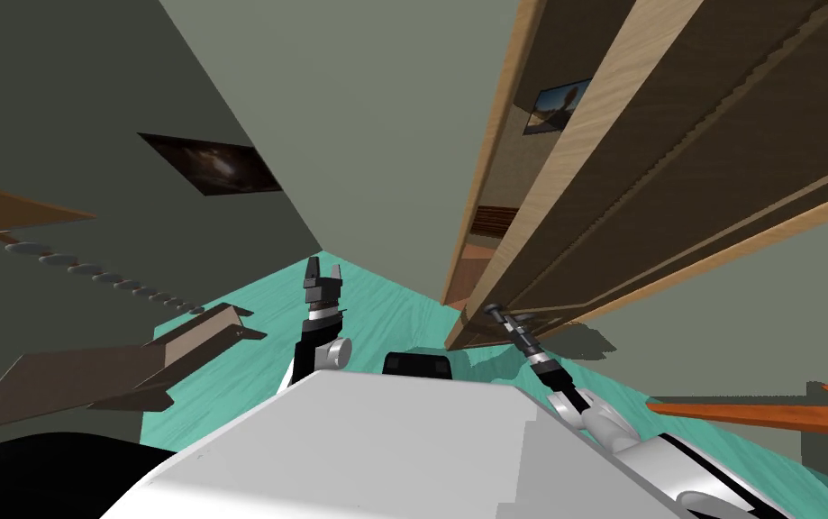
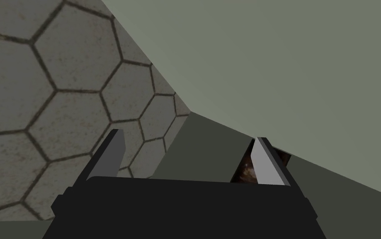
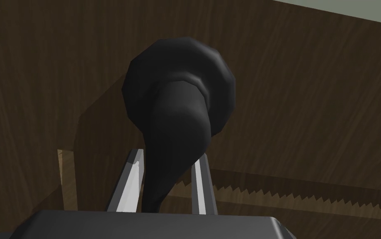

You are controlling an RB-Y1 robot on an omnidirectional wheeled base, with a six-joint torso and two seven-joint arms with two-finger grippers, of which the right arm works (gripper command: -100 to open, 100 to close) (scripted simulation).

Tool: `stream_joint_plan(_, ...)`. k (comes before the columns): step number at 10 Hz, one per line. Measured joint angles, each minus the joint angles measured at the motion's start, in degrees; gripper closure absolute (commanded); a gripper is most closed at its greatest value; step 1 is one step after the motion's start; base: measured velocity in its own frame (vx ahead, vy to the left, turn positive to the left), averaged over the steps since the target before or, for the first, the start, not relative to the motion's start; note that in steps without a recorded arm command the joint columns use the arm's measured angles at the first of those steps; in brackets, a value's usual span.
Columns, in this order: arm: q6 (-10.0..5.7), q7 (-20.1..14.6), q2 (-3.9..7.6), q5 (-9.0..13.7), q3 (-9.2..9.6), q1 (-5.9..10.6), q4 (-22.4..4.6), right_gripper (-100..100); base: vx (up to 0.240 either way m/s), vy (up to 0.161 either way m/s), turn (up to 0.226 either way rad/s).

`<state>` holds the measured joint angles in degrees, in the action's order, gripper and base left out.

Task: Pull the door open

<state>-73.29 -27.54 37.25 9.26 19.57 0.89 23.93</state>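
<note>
Door [image 1: 673, 180] of dark brown wood stands close in front, on the right side. Its black handle [image 3: 177, 103] is squeezed between the two fingers of the right claw [image 3: 168, 157]. Left claw [image 2: 189, 135] is wide open and holds nothing.

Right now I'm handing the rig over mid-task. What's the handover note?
Right gripper: shut on the black lever handle of the dark brown door.
Left gripper: open, holding nothing, raised in front of the chest, apart from the door.
Done: the handle is gripped. A gap shows between the door's edge and the light wood frame, so the door looks partly open.
Left: pull the door wider, then release the handle.
</note>
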Motion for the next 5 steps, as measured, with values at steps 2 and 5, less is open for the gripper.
stream_joint_plan(2,-1.84,-0.3,-0.07,0.1,0.42,0.46,-2.5,100,-0.188,-0.096,0.209)
stream_joint_plan(5,-3.88,-0.3,0.16,0.6,1.08,-0.2,-3.6,100,-0.206,-0.111,0.178)
